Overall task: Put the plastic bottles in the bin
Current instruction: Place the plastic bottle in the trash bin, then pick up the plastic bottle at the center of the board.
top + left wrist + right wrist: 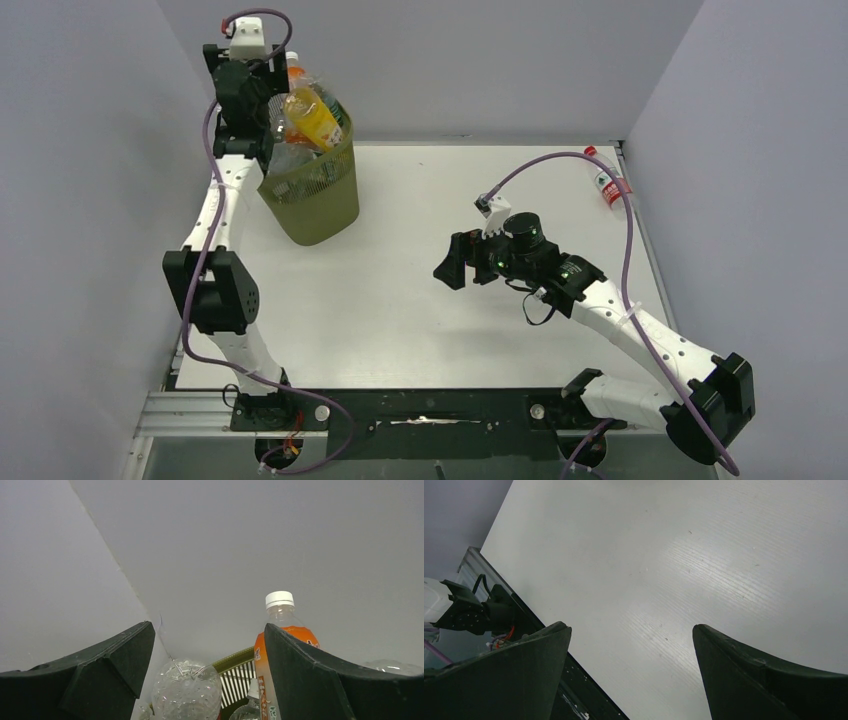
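**Ana:** Looking from the top camera, how far along was the job?

**Ben:** Nearly done, I'd judge. The bin [318, 200] was heaped with plastic bottles [310, 118], the pile rising above its rim. The left claw [258, 112] hung at the bin's far-left corner. One stray bottle [607, 185], red-capped, lay on the bench [400, 330] well to the right of the bin, by the right wall. The right claw [452, 262] hovered roughly between bin and stray, on the near side.

**Ana:** And the left wrist view?

**Ben:** Fingers spread wide, nothing between them. Past them an orange-labelled bottle [281, 615] with a white cap stood up out of the bin, beside a clear bottle [186, 687], the bin's mesh rim behind.

**Ana:** The right wrist?

**Ben:** That claw was also wide apart and empty, with only bench beneath; neither bin nor stray showed.

**Ana:** So the step in hand?

**Ben:** Letting a bottle go into the bin with the left claw, probably. Next, the right arm would need to swing away from the bin to the stray, close across its body, then carry it back. With the heap so high, it might roll off.
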